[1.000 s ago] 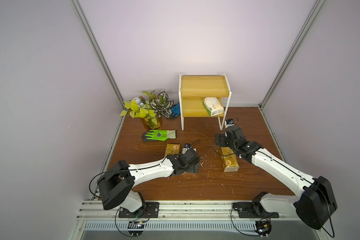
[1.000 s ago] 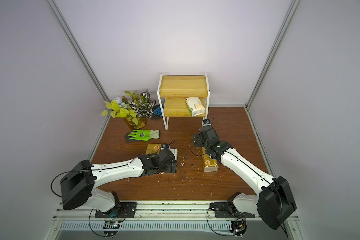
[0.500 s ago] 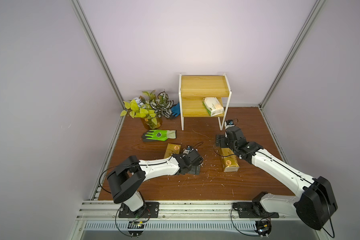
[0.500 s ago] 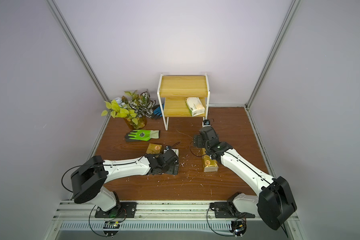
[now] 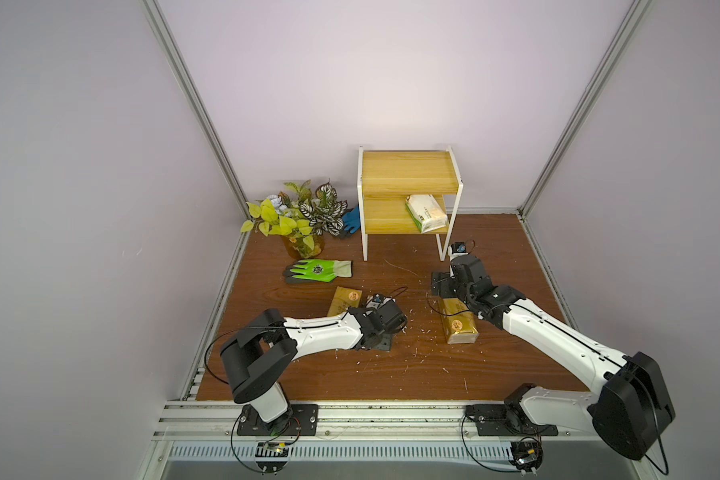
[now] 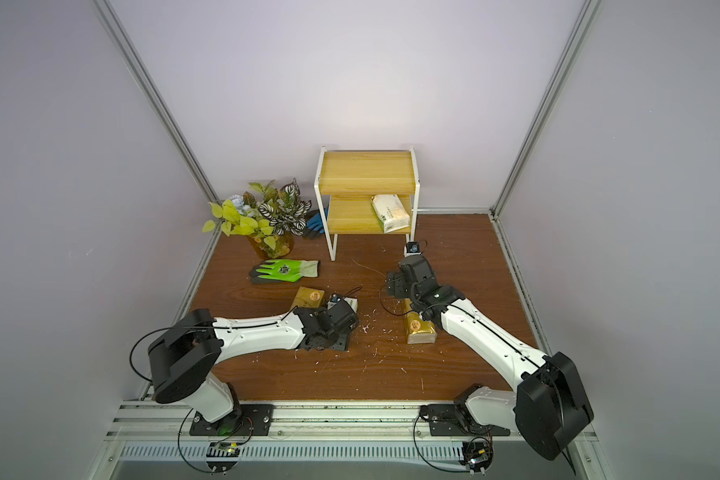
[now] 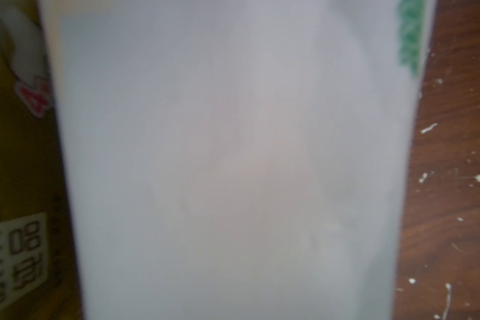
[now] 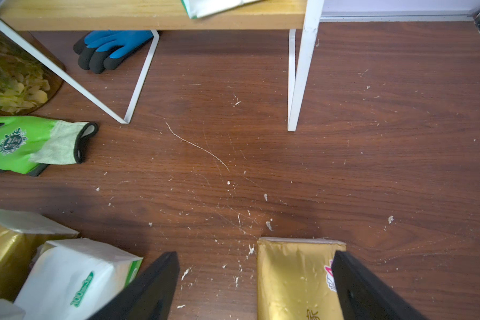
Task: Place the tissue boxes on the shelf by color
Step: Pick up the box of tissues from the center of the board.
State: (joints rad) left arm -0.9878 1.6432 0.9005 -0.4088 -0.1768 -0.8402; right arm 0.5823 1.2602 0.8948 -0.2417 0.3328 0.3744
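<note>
A small two-tier shelf (image 5: pixel 408 168) with yellowish wood boards and a thin white frame is standing at the back of a brown wooden worktop (image 5: pixel 391 374), seen from above. A white tissue pack (image 5: pixel 427 212) is lying on the shelf's lower board, towards its right end.

The left arm is stretching across the front left of the worktop, and the left hand (image 5: pixel 381 337) is reaching down over a second white pack (image 7: pixel 233 166). That pack is lying on the worktop just beside a first gold pack (image 5: pixel 344 301). The arm is covering this hand in both top views, and blurred white wrapper is filling the left wrist view. I cannot tell how far its jaws are parted or whether they are gripping anything.

The right hand (image 8: pixel 254 257) is hanging well above the far end of a second gold pack (image 5: pixel 458 326), which is lying flat at centre right. Its two black fingers (image 8: pixel 150 288) are standing wide apart. One is overlapping the pack's edge and the other is standing clear of it, so nothing is being gripped.

A green glove (image 5: pixel 319 271) is lying behind the first gold pack. A potted plant (image 5: pixel 300 212) and a blue glove (image 5: pixel 352 219) are sitting to the left of the shelf. Pale crumbs are dotting the wood
</note>
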